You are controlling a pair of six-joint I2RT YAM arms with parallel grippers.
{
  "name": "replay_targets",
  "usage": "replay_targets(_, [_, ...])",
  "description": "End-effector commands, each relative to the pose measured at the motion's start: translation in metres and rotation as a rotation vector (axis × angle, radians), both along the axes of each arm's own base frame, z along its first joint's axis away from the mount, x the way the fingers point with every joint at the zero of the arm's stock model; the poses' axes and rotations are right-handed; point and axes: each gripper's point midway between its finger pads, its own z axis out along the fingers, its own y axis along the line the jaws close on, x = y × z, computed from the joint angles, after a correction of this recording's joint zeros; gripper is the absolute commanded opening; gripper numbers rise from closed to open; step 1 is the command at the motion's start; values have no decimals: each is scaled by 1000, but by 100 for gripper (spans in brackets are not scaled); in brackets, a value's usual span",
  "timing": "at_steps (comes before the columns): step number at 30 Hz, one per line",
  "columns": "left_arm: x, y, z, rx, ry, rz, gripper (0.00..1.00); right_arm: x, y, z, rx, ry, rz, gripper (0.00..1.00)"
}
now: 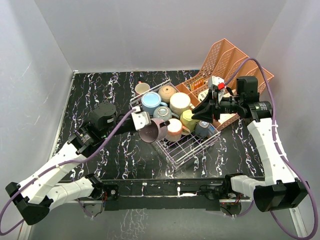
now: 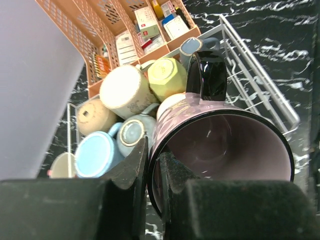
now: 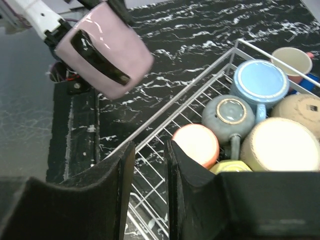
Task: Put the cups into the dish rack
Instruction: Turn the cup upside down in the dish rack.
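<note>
Mauve mug [image 1: 154, 131]: held in the air, tipped on its side over the near-left edge of the dish rack [image 1: 192, 150], just beside a peach-pink cup [image 1: 174, 129].
Left end effector [image 2: 154, 172]: clamped on the mug's wall at the rim, one finger inside and one outside.
Right end effector [image 3: 149, 175]: fingers slightly apart, holding nothing, hanging over the rack's right side.
Rack load: seven cups are crowded into the far half; only the near corner shows bare wire.
Slip risk: the thin rim pinch carries a glossy, off-centre mug, so a jolt could make it swivel or drop.
Collision risk: lowering straight down could knock the peach-pink cup or catch the black handle [image 2: 206, 75] on the rack's side rail.
Placement risk: releasing it while tilted could let it roll onto the worktop [image 1: 100, 95].
Arm clash: both arms reach over the same rack.
Leftover: a cream cup [image 1: 142, 88] appears to stand outside the far-left corner.
</note>
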Motion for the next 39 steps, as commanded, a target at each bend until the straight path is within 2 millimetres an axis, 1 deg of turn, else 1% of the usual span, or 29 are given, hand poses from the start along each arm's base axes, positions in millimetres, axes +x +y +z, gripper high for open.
replay_targets(1, [1,0,57,-29,-320,-71,0,-13,6,16,80,-43,91,36])
replay_targets(2, [1,-2,57,-36,-311,-73,0,-15,7,17,84,-72,111,40])
replay_targets(4, [1,-6,55,-66,-251,-69,0,-15,8,15,88,-106,133,42])
replay_targets(5, [3,-4,41,-70,-215,-40,0,-16,9,15,104,-104,154,45])
replay_targets(7, [10,4,33,-70,-266,16,0,-20,11,16,126,-80,178,49])
replay_targets(9, [13,12,32,-61,-315,48,0,-22,13,16,132,-56,190,51])
replay_targets(10, [14,14,35,-64,-315,58,0,-22,14,15,126,-54,188,54])
replay_targets(12, [11,12,39,-77,-257,56,0,-19,15,16,110,-67,179,58])
replay_targets(15, [3,4,38,-144,-63,59,0,-16,19,18,91,-135,197,64])
replay_targets(18, [-14,-5,31,-251,185,50,0,-19,28,16,80,-213,247,71])
replay_targets(20, [-24,-9,27,-330,317,45,0,-20,34,14,71,-260,279,72])
replay_targets(21, [-30,-10,20,-356,388,44,0,-20,36,13,64,-283,288,72])
replay_targets(22, [-35,-11,17,-385,448,42,0,-18,38,13,51,-299,291,73])
replay_targets(25, [-46,-10,17,-473,591,53,0,-9,39,15,15,-352,279,73])
replay_targets(28, [-58,-7,23,-539,657,25,0,-5,40,28,15,-380,277,74])
replay_targets(30, [-62,-5,20,-556,668,15,0,-13,45,42,78,-325,311,75])
replay_targets(33, [-59,-3,7,-538,665,46,0,-32,55,54,178,-171,413,74])
replay_targets(35, [-57,-4,2,-515,651,44,0,-41,60,54,192,-110,450,73])
replay_targets(36, [-57,-4,3,-510,639,44,0,-42,63,53,190,-91,455,72])
replay_targets(39, [-54,-3,2,-475,598,49,0,-50,74,40,176,-4,476,69])
